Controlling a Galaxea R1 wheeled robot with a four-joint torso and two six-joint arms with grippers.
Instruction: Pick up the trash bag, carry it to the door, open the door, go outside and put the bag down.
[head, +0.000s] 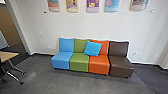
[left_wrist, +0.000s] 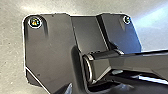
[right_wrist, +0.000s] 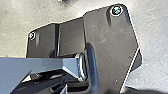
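While blue, green, orange and brown padded seats (head: 80, 62) line white wall (head: 82, 27) indoors, going outside and set-down likely remain; pickup, trash bag's whereabouts, either claw's state: cannot tell.

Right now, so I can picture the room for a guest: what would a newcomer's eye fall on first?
Likely the seats against the far wall, in blue, green, orange and brown. Next, the bright blue cushion leaning where green and orange meet, then the colorful posters on the wall above.
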